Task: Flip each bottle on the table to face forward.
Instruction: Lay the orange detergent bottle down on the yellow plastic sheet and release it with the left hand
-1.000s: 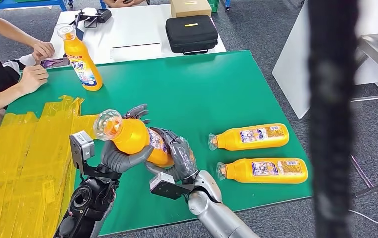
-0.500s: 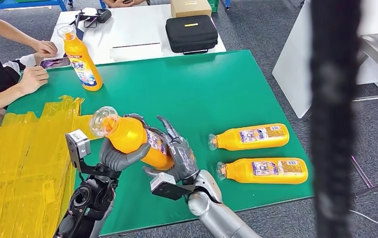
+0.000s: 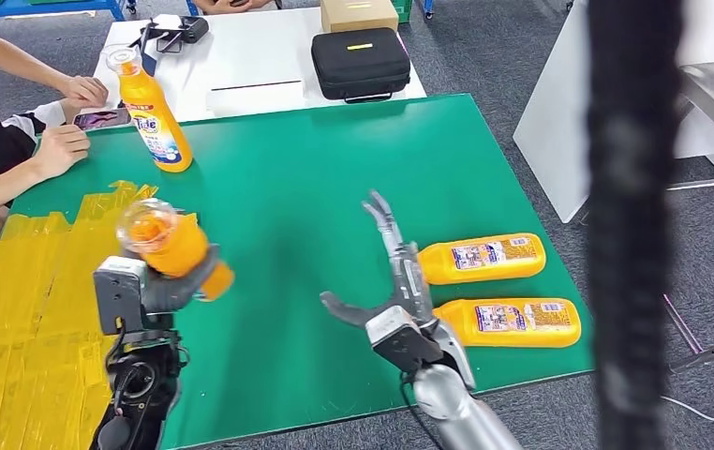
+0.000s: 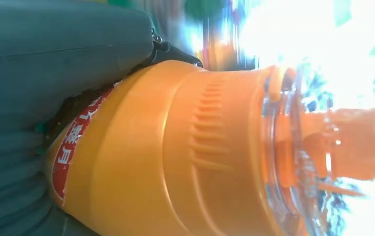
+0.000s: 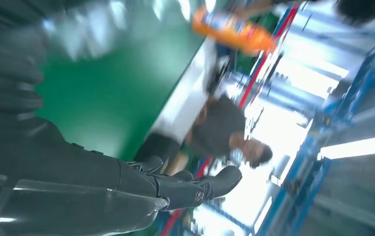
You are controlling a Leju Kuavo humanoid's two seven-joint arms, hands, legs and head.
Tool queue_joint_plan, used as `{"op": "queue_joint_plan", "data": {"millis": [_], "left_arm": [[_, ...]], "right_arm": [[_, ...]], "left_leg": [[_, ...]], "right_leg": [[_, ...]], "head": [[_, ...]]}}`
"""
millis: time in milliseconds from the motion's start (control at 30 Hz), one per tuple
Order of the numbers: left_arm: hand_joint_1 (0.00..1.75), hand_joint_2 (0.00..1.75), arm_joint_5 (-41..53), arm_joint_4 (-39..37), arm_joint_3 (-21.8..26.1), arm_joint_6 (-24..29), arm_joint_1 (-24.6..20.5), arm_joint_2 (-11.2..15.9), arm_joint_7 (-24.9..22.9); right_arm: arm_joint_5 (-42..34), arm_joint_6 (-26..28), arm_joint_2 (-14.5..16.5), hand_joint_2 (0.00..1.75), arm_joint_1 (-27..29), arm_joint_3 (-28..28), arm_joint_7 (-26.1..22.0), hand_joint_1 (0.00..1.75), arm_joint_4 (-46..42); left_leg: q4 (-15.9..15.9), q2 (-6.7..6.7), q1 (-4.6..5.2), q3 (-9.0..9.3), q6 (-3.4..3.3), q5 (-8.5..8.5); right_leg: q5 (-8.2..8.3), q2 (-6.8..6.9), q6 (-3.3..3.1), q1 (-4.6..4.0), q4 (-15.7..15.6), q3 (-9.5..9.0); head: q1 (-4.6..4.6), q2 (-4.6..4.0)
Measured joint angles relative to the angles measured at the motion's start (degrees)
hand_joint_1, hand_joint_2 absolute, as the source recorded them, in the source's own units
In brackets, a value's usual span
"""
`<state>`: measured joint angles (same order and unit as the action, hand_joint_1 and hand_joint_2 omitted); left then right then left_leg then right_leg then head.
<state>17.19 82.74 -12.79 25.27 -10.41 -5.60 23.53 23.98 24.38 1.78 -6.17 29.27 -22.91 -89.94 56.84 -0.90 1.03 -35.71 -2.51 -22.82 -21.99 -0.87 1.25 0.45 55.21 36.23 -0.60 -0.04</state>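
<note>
The right arm [image 3: 456, 412] is a smooth silver tube ending in a grey boxy wrist block. The right hand [image 3: 393, 281] has slender dark grey fingers and a thick grey thumb. The left arm [image 3: 133, 403] is black, with exposed cables and a round joint. The left hand [image 3: 171, 281] is grey, behind a square grey wrist block.
</note>
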Motion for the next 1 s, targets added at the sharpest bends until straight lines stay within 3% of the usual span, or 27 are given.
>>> {"op": "queue_joint_plan", "data": {"millis": [167, 300, 367, 533, 667, 700, 733, 833, 867, 1000], "left_arm": [[1.75, 1.75, 23.39, -0.08, 5.53, 12.21, 0.63, 0.08, -3.62], [1.75, 1.75, 55.15, -1.73, 8.73, 14.29, -0.01, 0.16, -13.75], [1.75, 1.75, 65.60, -3.69, 9.27, 13.90, -1.04, 0.64, -19.06], [1.75, 1.75, 72.38, -12.77, 1.79, 9.90, -5.45, 5.58, -37.65], [1.75, 1.75, 72.56, -20.72, -4.71, 8.88, -8.63, 7.88, -40.72], [1.68, 1.75, 72.56, -22.38, -5.81, 8.78, -9.14, 8.22, -40.89], [1.37, 1.75, 72.56, -23.76, -6.69, 8.76, -9.55, 8.51, -40.99], [0.13, 1.75, 72.56, -27.12, -8.59, 8.30, -10.83, 9.12, -41.99], [0.00, 1.75, 72.56, -28.30, -9.08, 8.08, -11.28, 9.28, -42.71], [0.00, 1.75, 72.56, -35.12, -9.43, 9.10, -13.15, 9.57, -45.03]], "right_arm": [[18.14, -2.72, -2.20, 1.75, 2.32, -4.51, 10.91, 0.00, -5.82], [29.78, -6.21, -3.45, 1.75, 2.83, -8.20, 16.65, 0.00, -7.88], [32.75, -7.14, -3.98, 1.75, 2.80, -9.56, 17.88, 0.00, -8.30], [36.25, -8.20, -4.96, 1.75, 2.20, -11.84, 18.65, 0.00, -8.50], [38.02, -8.62, -5.51, 1.75, 1.88, -12.31, 18.76, 0.00, -8.50], [38.31, -8.64, -5.64, 1.75, 1.84, -12.36, 18.79, 0.00, -8.50], [38.47, -8.64, -5.77, 1.75, 1.82, -12.38, 18.83, 0.00, -8.50], [39.30, -9.02, -6.09, 1.75, 1.77, -12.42, 19.06, 0.00, -8.49], [40.04, -9.41, -6.19, 1.75, 1.75, -12.42, 19.34, 0.00, -8.49], [45.12, -12.81, -7.03, 1.75, 1.47, -12.44, 21.55, 0.00, -8.09]], "left_leg": [[0.00, -0.03, 0.00, 0.00, 0.00, 0.01], [0.00, -0.01, 0.00, 0.01, -0.03, 0.04], [0.00, 0.00, 0.01, 0.02, -0.04, 0.05], [0.01, 0.01, 0.00, 0.03, -0.06, 0.09], [0.00, -0.01, -0.01, 0.01, -0.06, 0.09], [0.00, 0.01, -0.01, 0.01, -0.06, 0.09], [0.00, 0.03, 0.00, 0.01, -0.06, 0.08], [0.01, 0.01, 0.00, -0.01, -0.07, 0.07], [0.01, -0.01, 0.00, -0.01, -0.07, 0.07], [0.01, -0.01, 0.00, -0.02, -0.07, 0.07]], "right_leg": [[-0.01, 0.00, 0.00, 0.00, -0.01, 0.01], [0.01, 0.00, 0.02, 0.01, -0.01, 0.00], [0.02, 0.00, 0.03, 0.01, -0.01, 0.00], [0.05, 0.01, 0.02, 0.00, 0.00, 0.00], [0.04, 0.02, 0.01, -0.01, 0.01, -0.01], [0.04, 0.01, 0.01, -0.01, 0.01, 0.00], [0.04, 0.00, 0.01, 0.00, 0.01, 0.00], [0.03, 0.00, 0.01, 0.00, 0.01, 0.01], [0.03, 0.01, 0.01, 0.00, 0.01, 0.01], [0.03, 0.01, 0.01, 0.00, 0.01, 0.01]], "head": [[-0.01, 0.00], [0.00, 0.00], [0.00, 0.00], [-0.02, 0.00], [-0.01, 0.00], [-0.01, 0.00], [-0.01, 0.00], [0.00, 0.00], [0.00, 0.00], [-0.01, 0.00]]}}
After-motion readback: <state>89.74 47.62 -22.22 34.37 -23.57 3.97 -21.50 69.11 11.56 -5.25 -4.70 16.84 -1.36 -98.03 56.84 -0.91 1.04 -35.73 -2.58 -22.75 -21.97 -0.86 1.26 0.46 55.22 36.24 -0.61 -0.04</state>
